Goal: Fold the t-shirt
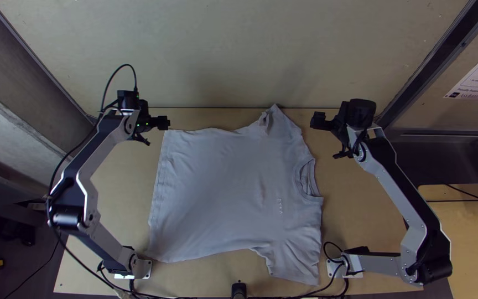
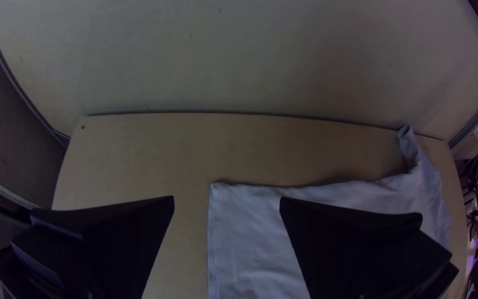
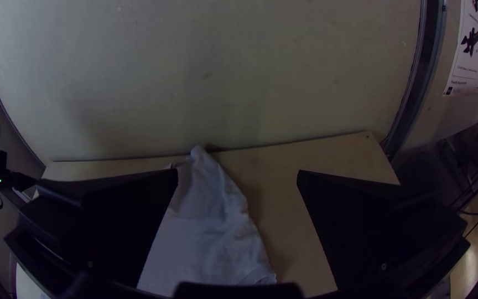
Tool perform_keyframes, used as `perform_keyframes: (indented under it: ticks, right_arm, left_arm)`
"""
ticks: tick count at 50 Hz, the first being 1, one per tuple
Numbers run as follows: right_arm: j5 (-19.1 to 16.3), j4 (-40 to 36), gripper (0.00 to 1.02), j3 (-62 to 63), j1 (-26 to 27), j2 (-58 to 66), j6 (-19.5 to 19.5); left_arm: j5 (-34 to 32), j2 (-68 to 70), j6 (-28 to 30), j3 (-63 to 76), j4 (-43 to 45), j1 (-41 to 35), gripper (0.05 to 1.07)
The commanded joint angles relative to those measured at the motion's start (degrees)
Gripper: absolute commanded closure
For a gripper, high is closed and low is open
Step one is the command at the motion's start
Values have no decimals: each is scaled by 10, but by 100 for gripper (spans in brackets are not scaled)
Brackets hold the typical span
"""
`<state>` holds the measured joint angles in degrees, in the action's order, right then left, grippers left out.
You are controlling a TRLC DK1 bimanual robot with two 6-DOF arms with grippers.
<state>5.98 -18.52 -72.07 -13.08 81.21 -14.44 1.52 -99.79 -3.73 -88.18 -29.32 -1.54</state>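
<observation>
Top view, grey t-shirt (image 1: 222, 188), spread, slightly wrinkled

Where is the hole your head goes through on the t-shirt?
In the top view, the neck hole is at the right-hand edge of the t-shirt, between the far sleeve and the near sleeve.

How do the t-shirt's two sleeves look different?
The far sleeve is crumpled and folded over at its end, while the near sleeve lies spread out. The far sleeve has a pointy tip; the near sleeve ends in a wide, nearly straight edge. Both are the same pale grey.
</observation>
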Motion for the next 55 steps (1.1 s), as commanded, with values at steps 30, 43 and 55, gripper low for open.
perform_keyframes:
  ticks: [30,43,55]
  right_arm:
    - [-28,-24,3,-93,-7,143,-48]
    - [-29,-68,3,-176,-8,238,-67]
    - [-29,-177,4,-312,-16,361,-67]
  left_arm:
    - [51,-227,-11,-137,-51,-4,20]
    - [55,-260,-6,-154,-50,-10,55]
    - [50,-253,-1,-147,-46,-15,104]
